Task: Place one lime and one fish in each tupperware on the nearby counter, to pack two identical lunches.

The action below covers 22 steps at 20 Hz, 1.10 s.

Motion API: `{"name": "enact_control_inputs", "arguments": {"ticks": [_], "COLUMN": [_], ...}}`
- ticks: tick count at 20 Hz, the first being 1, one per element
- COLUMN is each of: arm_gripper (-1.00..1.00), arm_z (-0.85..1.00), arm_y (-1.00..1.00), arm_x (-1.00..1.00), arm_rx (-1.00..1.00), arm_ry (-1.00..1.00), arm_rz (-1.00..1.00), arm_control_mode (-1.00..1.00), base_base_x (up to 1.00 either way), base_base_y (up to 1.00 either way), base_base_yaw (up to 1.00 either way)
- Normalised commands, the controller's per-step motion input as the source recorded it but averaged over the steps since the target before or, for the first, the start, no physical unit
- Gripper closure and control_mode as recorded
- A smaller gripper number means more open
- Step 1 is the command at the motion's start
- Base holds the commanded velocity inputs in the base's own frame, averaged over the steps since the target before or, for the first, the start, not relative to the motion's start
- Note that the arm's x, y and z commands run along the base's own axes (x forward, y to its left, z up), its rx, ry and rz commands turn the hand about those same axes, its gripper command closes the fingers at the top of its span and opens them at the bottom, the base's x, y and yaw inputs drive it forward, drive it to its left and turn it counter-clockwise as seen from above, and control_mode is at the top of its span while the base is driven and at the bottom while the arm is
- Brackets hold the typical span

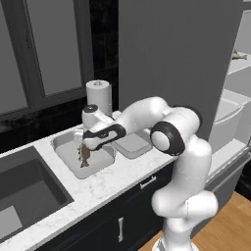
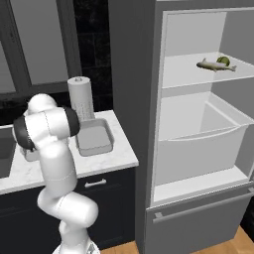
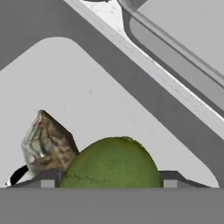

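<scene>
Green lime (image 3: 109, 164) sat clamped in your pincer (image 3: 107, 181) over the left tub (image 1: 66, 159), fish (image 1: 84, 157) inside; the second tub (image 2: 94, 136) was empty.

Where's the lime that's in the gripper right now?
In the hand view the lime sits between the fingers, over the left tupperware on the counter, beside the fish already inside.

flat, even rendered light, soft faint shadows, slightly coarse, no glare.
</scene>
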Motion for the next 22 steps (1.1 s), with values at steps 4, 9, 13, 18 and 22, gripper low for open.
{"name": "enact_control_inputs", "arguments": {"ticks": [4,9,13,18,22], "arm_gripper": [-1.0,-1.0,-1.0,-1.0,-1.0], "arm_z": [0.37,0.65,0.41,0.15,0.06], "arm_y": [0.0,-0.11,-0.71,-0.87,-0.76], "arm_x": [0.0,-0.14,-0.99,-1.0,-1.0], "arm_rx": [0.0,0.01,0.08,0.05,0.01], "arm_ry": [0.0,0.0,-0.03,-0.1,-0.11], "arm_rz": [-0.03,-0.02,0.0,0.0,0.0], "arm_control_mode": [-1.0,-1.0,-1.0,-1.0,-1.0], "base_base_x": [0.0,0.0,0.0,0.0,0.0], "base_base_y": [0.0,0.0,0.0,0.0,0.0], "base_base_yaw": [0.0,0.0,0.0,0.0,0.0]}}
